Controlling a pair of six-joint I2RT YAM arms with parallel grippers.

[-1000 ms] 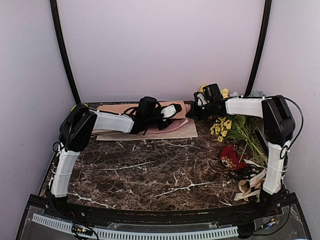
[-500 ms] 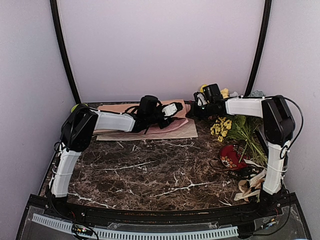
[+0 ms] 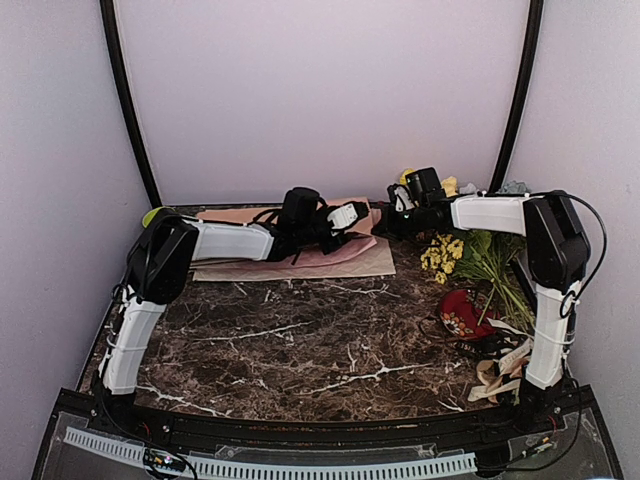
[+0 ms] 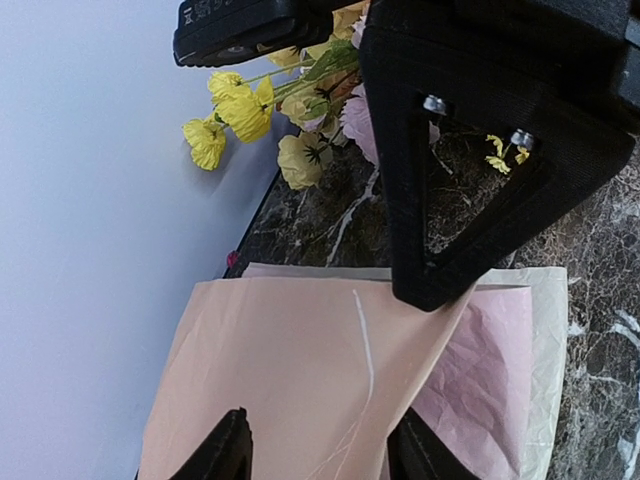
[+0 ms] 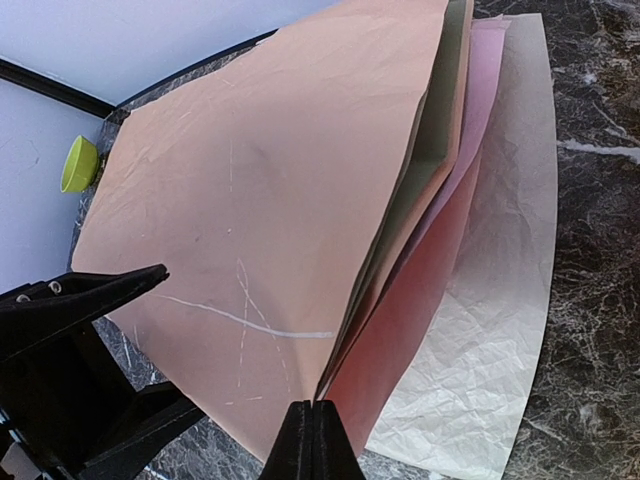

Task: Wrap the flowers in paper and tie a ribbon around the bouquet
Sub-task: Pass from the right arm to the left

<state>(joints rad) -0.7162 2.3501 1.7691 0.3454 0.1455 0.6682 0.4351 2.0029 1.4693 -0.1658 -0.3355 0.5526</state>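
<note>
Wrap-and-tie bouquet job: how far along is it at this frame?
Done: nothing looks finished yet. In hand: the right claw is shut on a corner of the paper, holding it raised off the white bottom sheet, and the left claw hovers open over it. Left: the flowers lie loose to the right, unwrapped, so placing them, wrapping and tying all remain.

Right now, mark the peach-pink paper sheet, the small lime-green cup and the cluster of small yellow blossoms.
peach-pink paper sheet [image 5: 250,200], right wrist view, middle of its upper face.
small lime-green cup [image 5: 78,163], right wrist view, its body.
cluster of small yellow blossoms [image 3: 442,253], top external view, cluster centre.
</note>
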